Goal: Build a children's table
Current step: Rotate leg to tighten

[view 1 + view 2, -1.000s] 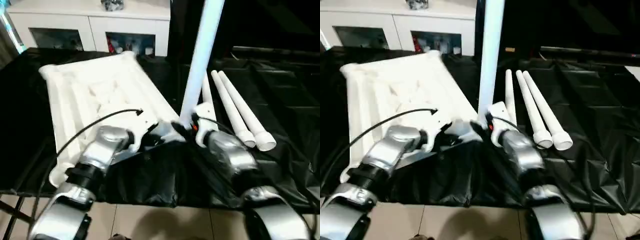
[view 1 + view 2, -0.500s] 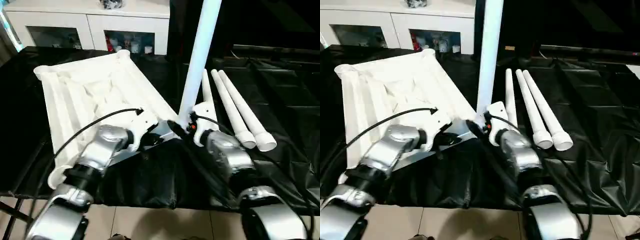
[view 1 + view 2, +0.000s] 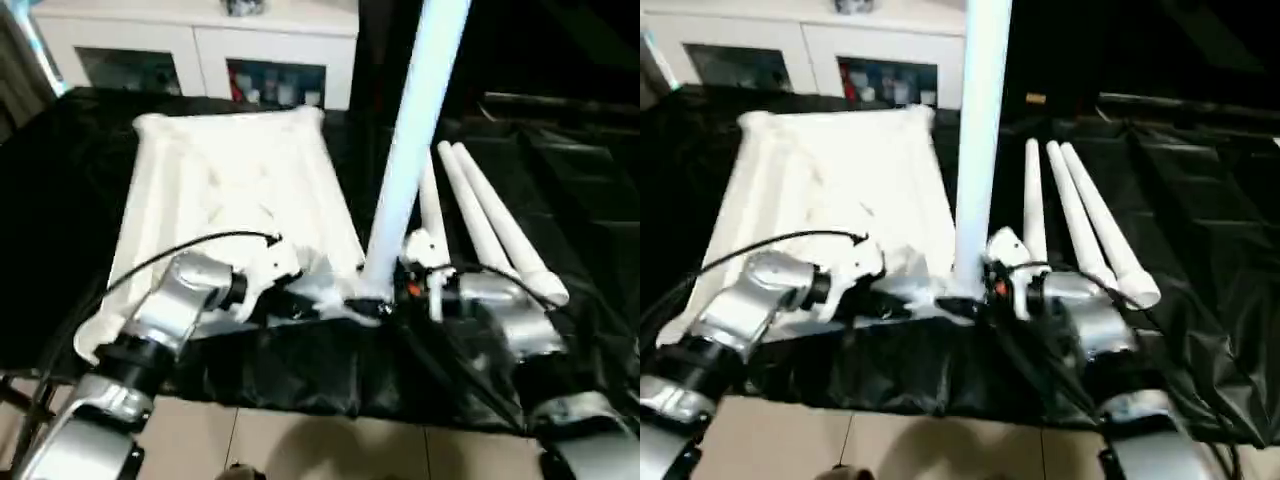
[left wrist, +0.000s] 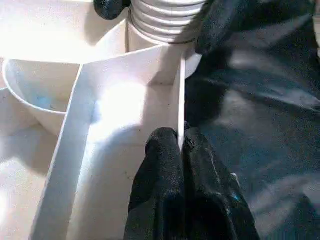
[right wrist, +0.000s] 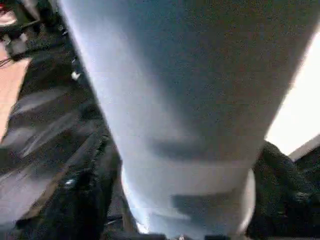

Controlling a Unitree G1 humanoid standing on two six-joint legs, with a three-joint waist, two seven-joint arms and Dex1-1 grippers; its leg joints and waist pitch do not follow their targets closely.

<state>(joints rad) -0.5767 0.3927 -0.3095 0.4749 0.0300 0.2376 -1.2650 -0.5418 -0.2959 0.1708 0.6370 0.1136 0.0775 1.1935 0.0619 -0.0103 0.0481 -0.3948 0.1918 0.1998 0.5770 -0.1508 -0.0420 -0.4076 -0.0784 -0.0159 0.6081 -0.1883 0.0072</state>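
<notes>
The children's table's white tabletop point(image 3: 230, 190) lies underside up on black cloth. One white tube leg point(image 3: 405, 170) stands upright in the near right corner socket. My right gripper point(image 3: 382, 300) is shut on the foot of this leg point(image 5: 175, 100), a black finger point(image 5: 85, 200) on each side. My left gripper point(image 4: 181, 142) is shut on a thin white rib point(image 4: 181, 90) of the tabletop beside that socket. The leg's ribbed end point(image 4: 160, 20) shows just beyond the rib. Three more legs point(image 3: 490, 230) lie side by side to the right.
A black cloth point(image 3: 570, 160) covers the work surface, and its front edge hangs over pale floor tiles point(image 3: 300, 445). A white cabinet with glass doors point(image 3: 200, 50) stands behind the tabletop.
The tabletop's far end has swung to the right, so it lies squarer to me. My right forearm has turned more sideways at the leg's foot. The view has also shifted a little.
</notes>
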